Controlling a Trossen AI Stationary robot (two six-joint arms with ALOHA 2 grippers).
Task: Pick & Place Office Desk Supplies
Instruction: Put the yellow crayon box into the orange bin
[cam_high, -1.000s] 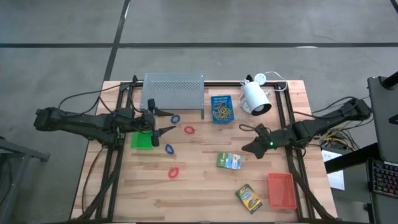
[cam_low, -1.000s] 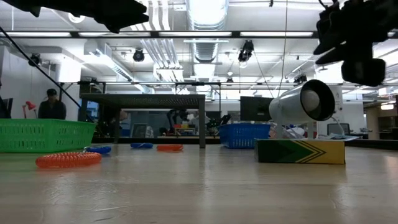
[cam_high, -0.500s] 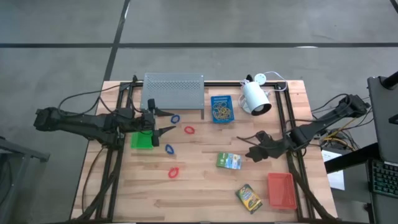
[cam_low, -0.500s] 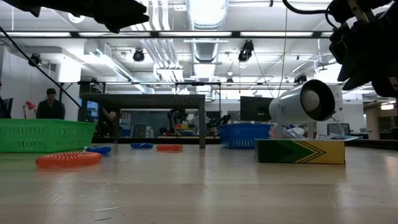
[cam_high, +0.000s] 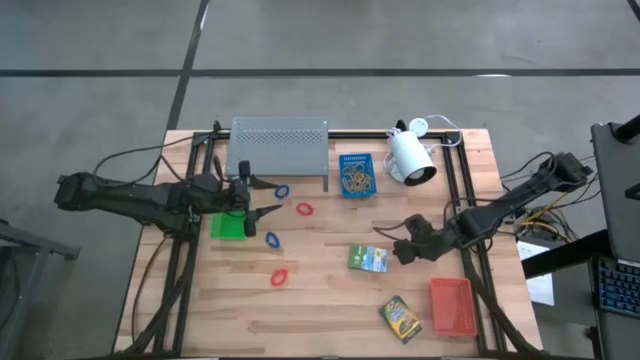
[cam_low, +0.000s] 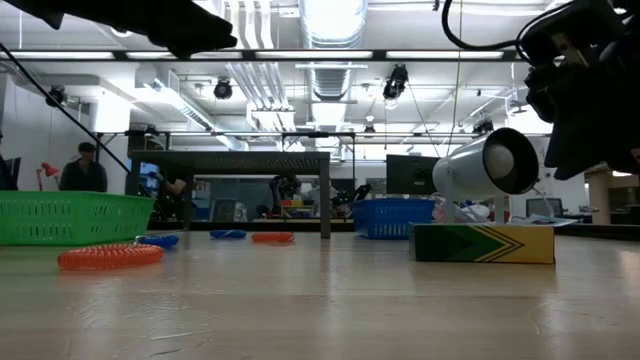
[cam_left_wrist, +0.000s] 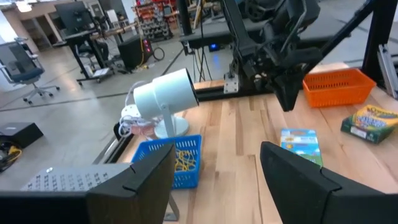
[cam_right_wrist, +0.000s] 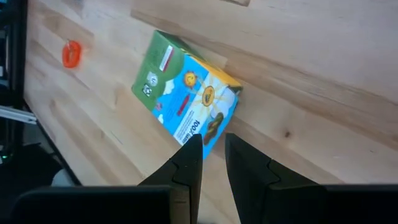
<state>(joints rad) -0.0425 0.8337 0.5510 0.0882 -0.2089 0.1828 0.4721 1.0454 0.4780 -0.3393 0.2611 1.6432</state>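
A green and yellow printed card box (cam_high: 368, 259) (cam_right_wrist: 186, 99) lies flat on the wooden table. My right gripper (cam_high: 397, 249) (cam_right_wrist: 213, 149) hovers just right of it, tilted down, its fingers a narrow gap apart with nothing between them. A second card box (cam_high: 400, 318) (cam_low: 483, 243) lies nearer the front, beside the red-orange tray (cam_high: 452, 305). My left gripper (cam_high: 262, 200) (cam_left_wrist: 214, 180) waits open over the table's left half, by the green tray (cam_high: 227, 225). Blue loops (cam_high: 282, 190) (cam_high: 272, 239) and red loops (cam_high: 304, 209) (cam_high: 279, 277) lie flat around it.
A blue tray (cam_high: 356, 174) holding tan rubber bands stands at the back, with a white lamp (cam_high: 412, 155) to its right and a grey perforated shelf (cam_high: 279, 145) to its left. Bare wood lies along the front left.
My right gripper has sunk and gone toward the table's near edge, up to the green card box, while its wrist rolled and tipped further down. The box has not moved.
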